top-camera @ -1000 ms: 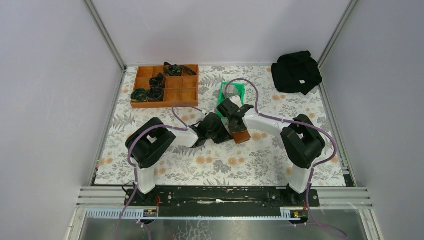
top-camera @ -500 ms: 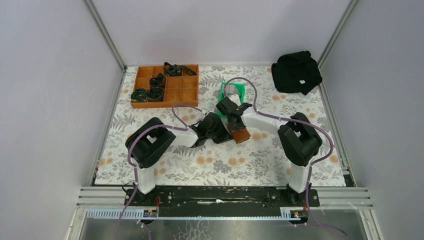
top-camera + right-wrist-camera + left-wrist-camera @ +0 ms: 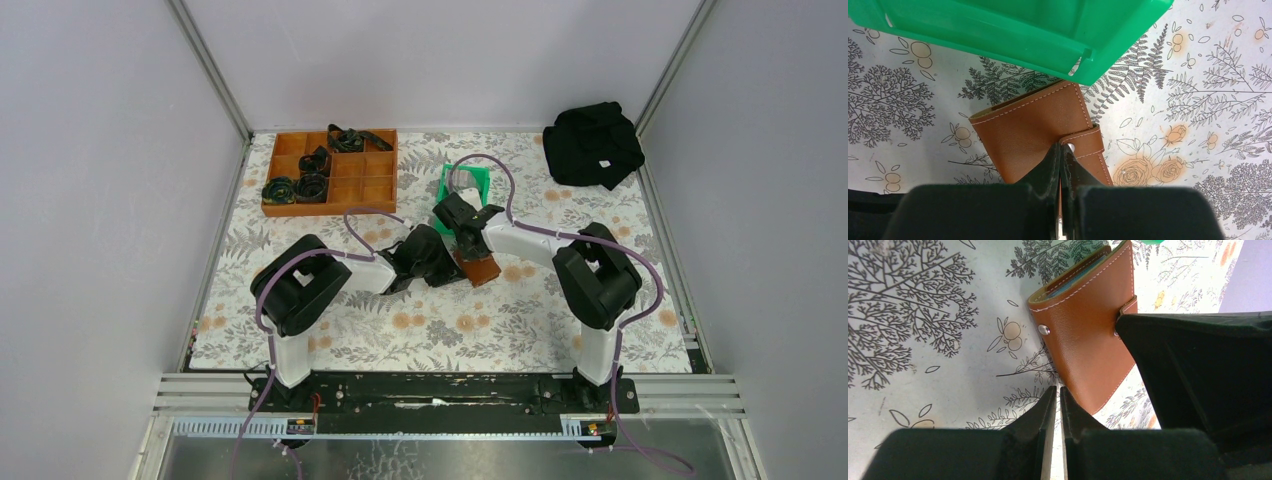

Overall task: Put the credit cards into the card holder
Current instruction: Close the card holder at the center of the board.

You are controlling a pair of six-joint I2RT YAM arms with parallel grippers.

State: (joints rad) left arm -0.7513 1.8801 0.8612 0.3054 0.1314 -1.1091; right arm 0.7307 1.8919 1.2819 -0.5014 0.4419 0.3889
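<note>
The brown leather card holder lies folded on the floral cloth between both arms. A thin teal card edge shows in its mouth. Its snap tab wraps over the right edge, and a metal stud sits on the cover. My right gripper is shut, its tips resting on the tab beside the snap. My left gripper stands at the holder's near corner, its jaws nearly together with only a thin slit and nothing between them. In the top view something grey lies in the green bin.
The green bin stands just beyond the holder, almost touching it. A wooden compartment tray holding black coiled items sits at the back left. A black cloth bundle lies at the back right. Grey walls close in on both sides.
My right arm has shifted a little to the left, uncovering more of the green bin. The card holder and the left arm have stayed put.
</note>
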